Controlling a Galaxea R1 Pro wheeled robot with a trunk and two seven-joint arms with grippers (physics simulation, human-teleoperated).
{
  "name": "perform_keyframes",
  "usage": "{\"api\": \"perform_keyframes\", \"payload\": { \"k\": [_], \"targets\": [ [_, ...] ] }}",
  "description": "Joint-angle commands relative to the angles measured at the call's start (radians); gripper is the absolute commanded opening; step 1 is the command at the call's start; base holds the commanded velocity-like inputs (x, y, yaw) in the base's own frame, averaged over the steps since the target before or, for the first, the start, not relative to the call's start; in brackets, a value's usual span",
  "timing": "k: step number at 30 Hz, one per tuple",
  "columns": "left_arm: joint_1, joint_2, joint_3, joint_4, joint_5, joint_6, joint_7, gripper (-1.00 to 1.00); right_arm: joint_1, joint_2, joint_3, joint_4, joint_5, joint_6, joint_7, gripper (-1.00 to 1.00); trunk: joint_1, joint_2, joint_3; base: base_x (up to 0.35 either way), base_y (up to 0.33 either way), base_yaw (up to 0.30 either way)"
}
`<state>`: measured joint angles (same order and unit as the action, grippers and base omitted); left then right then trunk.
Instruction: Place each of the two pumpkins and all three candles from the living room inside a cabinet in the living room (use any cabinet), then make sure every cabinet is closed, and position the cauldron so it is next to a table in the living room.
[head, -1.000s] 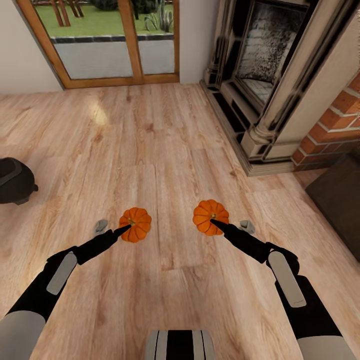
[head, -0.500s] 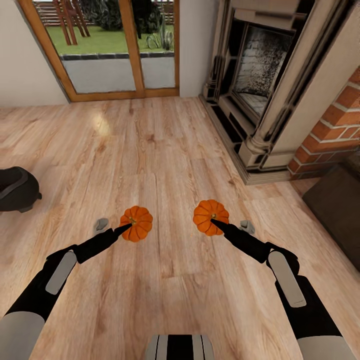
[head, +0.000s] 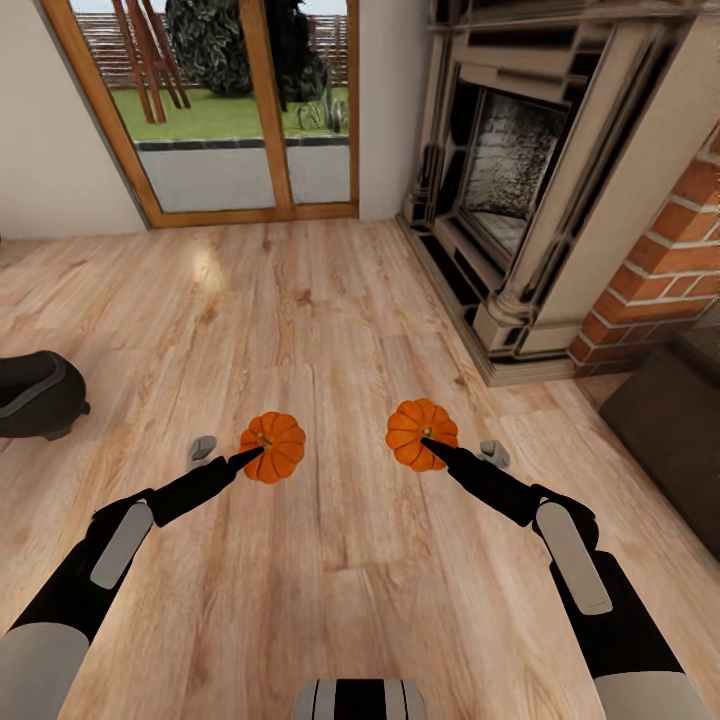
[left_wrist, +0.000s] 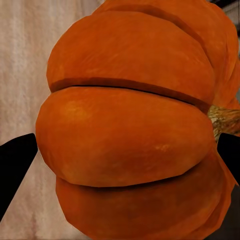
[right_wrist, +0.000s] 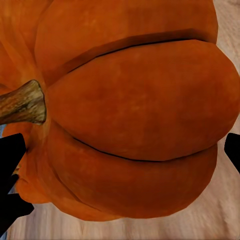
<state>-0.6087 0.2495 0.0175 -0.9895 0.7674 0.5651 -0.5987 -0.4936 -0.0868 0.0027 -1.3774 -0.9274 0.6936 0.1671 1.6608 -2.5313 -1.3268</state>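
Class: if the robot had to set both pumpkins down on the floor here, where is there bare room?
Bare planks run from the glass doors down between the cauldron and the fireplace. It is tighter beside the dark unit. Each gripper, left and right, holds a pumpkin.

The floor (head: 330, 300) is light wood planks. A big fireplace (head: 520, 190) stands by red bricks (head: 650, 280). Beside the fireplace is a pale wall, then glass doors (head: 250, 110) with green grass outside. Sunlight shines on the floor near the doors.
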Motion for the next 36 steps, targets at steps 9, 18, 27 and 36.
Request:
{"api": "perform_keyframes", "payload": {
  "k": [9,18,27,36],
  "targets": [
    [0.000,0.000,0.001,0.000,0.004,0.007,-0.001,-1.00,0.001,-0.001,0.000,0.000,-0.001,0.003,0.002,-1.00,-0.004,0.002,0.034,0.000,0.000,0.000],
    [0.000,0.000,0.001,0.000,0.007,0.009,-0.005,-1.00,0.001,-0.001,0.000,0.000,0.000,0.003,0.002,-1.00,-0.005,0.002,0.047,0.000,0.000,-0.031],
    [0.000,0.000,0.001,0.000,0.012,0.010,-0.007,-1.00,0.001,-0.001,-0.001,-0.001,0.000,0.003,0.002,-1.00,-0.005,0.002,0.060,-0.088,0.000,-0.064],
    [0.021,0.000,0.002,-0.036,0.012,0.010,-0.005,-1.00,0.002,-0.001,-0.001,-0.002,0.000,0.003,0.003,-1.00,-0.005,0.002,0.074,-0.318,0.000,-0.066]
  ]
}}
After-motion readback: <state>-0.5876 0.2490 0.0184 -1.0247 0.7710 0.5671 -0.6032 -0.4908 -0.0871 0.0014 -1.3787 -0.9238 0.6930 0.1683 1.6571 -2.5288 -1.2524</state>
